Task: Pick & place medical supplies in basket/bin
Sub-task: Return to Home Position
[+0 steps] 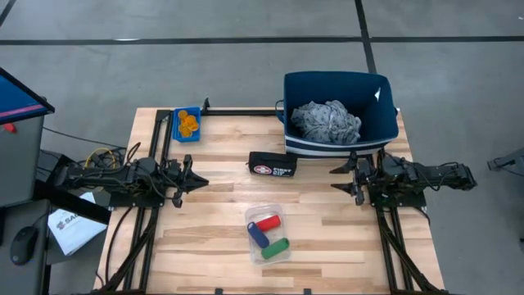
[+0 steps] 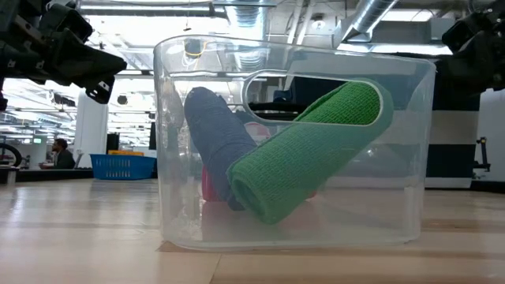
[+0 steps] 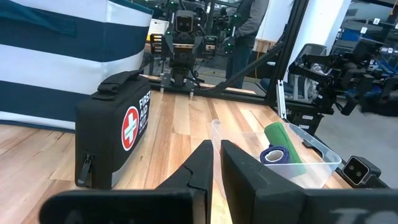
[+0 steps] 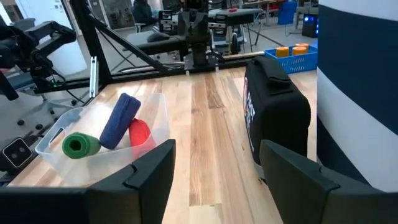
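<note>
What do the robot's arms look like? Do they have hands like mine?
Not hands like yours. Both arms are black and chunky, built from jointed pieces with black cables running along them. The left gripper and the right gripper each end in two flat, dark fingers with pointed tips.

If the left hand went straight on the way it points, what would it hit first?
Probably the right hand opposite: the left hand aims between the first aid kit and the clear tray, though the kit lies close.
</note>
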